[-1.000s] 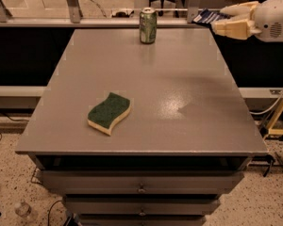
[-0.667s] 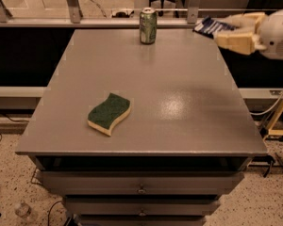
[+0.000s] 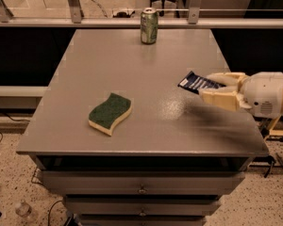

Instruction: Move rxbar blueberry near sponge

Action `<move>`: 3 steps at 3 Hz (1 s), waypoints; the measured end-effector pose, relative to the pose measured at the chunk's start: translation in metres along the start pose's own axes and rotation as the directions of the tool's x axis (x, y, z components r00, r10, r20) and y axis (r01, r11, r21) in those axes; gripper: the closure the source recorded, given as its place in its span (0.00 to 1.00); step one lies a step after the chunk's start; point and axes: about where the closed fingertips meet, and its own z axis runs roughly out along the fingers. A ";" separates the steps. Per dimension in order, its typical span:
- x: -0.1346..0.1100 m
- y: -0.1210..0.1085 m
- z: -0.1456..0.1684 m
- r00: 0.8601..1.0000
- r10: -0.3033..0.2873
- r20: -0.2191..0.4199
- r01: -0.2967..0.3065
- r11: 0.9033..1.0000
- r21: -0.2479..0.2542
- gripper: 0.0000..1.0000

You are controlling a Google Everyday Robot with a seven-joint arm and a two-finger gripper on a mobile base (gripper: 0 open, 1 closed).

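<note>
one small flat dark-blue wrapped bar with pale print, the rxbar blueberry, sits pinched in the robot's cream two-finger gripper over the right side of the grey tabletop. fingers are narrow, clamped on the bar's right end, one on each side of it. the bar's left end pokes out free toward the table middle. bar looks lifted well clear of the surface and slightly tilted. white arm housing is at the right edge of the view.

wavy s-shaped sponge with dark green scrub top and pale yellow foam body lies flat at front-left, well apart from the bar. green soda can stands upright at the far edge, centre, not involved.

handling guess: bar is light and thin, with a slick, crinkly wrapper. contents are probably firm enough to hold shape in an end grip. it could pivot or slip out if swung fast. a hold at mid-length across the narrow width would be steadier. not fragile.

task judged mid-carry. bar needs to go left and be set down just beside the sponge. sponge is soft and light, so a bump would likely slide it.
</note>
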 end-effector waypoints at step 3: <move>0.031 0.090 0.063 1.000 0.015 0.008 -0.011 0.935 -0.354 1.00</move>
